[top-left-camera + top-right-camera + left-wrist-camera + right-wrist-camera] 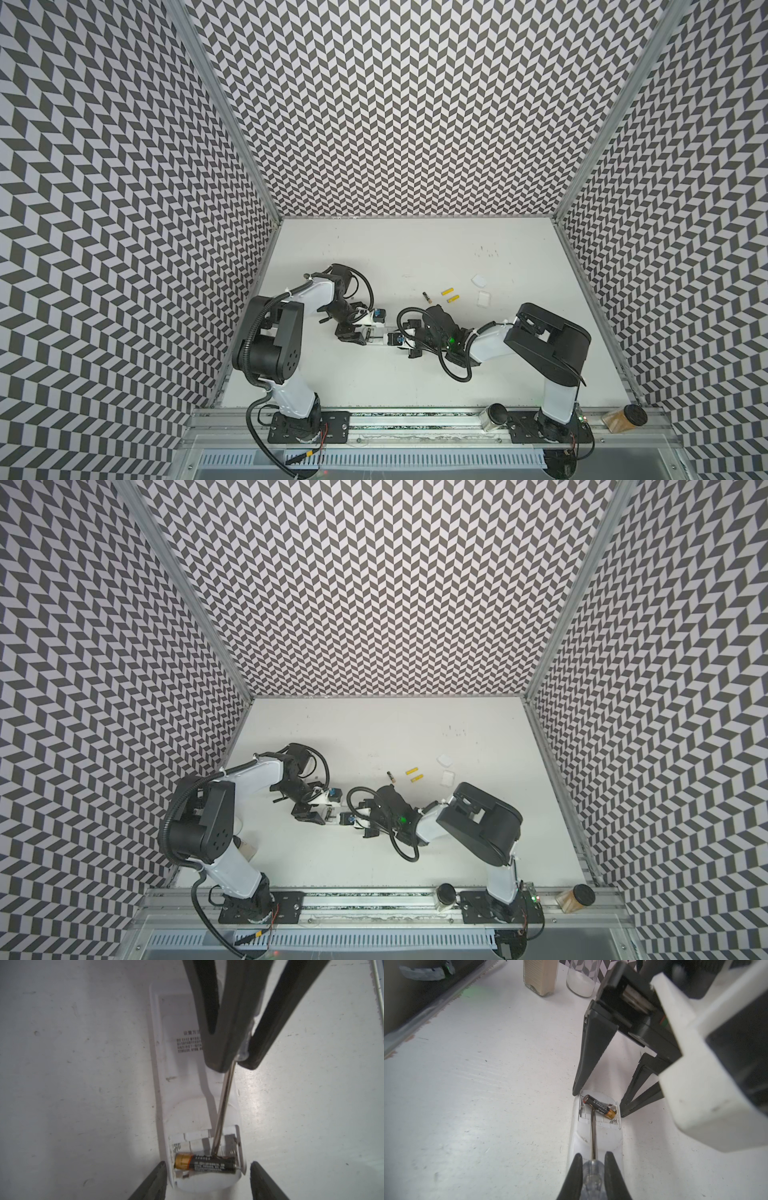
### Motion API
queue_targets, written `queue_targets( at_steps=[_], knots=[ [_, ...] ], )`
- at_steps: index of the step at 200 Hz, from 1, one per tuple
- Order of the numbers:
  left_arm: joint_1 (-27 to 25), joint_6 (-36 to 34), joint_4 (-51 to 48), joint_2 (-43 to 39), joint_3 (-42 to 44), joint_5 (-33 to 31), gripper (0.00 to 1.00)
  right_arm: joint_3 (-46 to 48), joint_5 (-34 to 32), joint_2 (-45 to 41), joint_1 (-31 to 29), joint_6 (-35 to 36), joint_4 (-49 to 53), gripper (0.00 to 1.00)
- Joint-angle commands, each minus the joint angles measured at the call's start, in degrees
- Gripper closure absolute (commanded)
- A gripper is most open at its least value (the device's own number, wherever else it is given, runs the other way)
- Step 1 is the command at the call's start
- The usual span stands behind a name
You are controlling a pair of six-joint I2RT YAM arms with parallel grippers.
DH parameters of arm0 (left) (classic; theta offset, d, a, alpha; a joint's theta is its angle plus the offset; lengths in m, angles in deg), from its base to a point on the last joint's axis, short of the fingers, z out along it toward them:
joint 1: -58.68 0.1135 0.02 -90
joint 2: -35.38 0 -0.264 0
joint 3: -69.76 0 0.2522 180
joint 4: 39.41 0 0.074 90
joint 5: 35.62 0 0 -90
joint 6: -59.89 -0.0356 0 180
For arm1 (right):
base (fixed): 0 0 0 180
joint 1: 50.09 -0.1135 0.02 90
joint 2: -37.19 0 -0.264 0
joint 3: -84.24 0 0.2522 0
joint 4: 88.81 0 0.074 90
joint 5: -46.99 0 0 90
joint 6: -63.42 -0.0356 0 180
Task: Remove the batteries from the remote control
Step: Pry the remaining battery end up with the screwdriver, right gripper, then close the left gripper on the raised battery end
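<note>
The white remote control [182, 1084] lies back up on the table, its battery bay uncovered. One black battery with a gold end [205, 1162] sits in the bay, also seen in the right wrist view [599, 1106]. My left gripper [208, 1167] is open and straddles the remote's bay end, with a slim gap on one side. My right gripper [592, 1159] is shut on the clear handle of a screwdriver [593, 1136], whose tip rests against that battery. Two yellow batteries [450, 294] and a black one [427, 296] lie loose on the table behind the arms.
Two small white plastic pieces [479, 280] [483, 298] lie right of the loose batteries. Two dark-lidded jars [496, 415] [627, 417] stand on the front rail. Two more jars [540, 976] [580, 978] stand beyond the left gripper. Patterned walls enclose three sides.
</note>
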Motion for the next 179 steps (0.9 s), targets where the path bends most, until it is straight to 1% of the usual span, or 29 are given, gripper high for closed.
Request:
queue_targets(
  at_steps=[1,31,82,111,130,153,179],
  knots=[
    [-0.66,0.93,-2.34,-1.83,-1.04,0.43,0.36,0.22,0.59,1.25,0.71,-3.20,-3.36,1.00],
    [-0.58,1.72,-1.08,-2.25,-0.70,0.11,0.36,0.39,1.42,1.32,1.20,-5.43,-6.14,1.00],
    [-0.57,2.69,0.47,-1.76,-0.44,-0.57,0.37,-0.08,2.08,1.93,1.31,-6.50,-6.43,1.00],
    [-0.52,3.56,0.66,-1.51,-1.36,-0.23,0.44,-0.31,1.86,2.00,1.39,-6.21,-5.91,1.00],
    [-0.54,3.57,1.80,-1.37,-0.77,-1.09,0.47,-0.64,2.01,2.54,1.40,-6.08,-5.63,1.00],
    [-0.52,4.00,1.96,-1.07,-1.09,-0.96,0.56,-0.66,1.81,2.20,1.41,-6.10,-5.42,1.00],
    [-0.47,4.16,2.86,-0.93,-0.75,-1.46,0.63,-0.61,1.93,2.61,1.40,-6.07,-5.32,1.00]
  ],
)
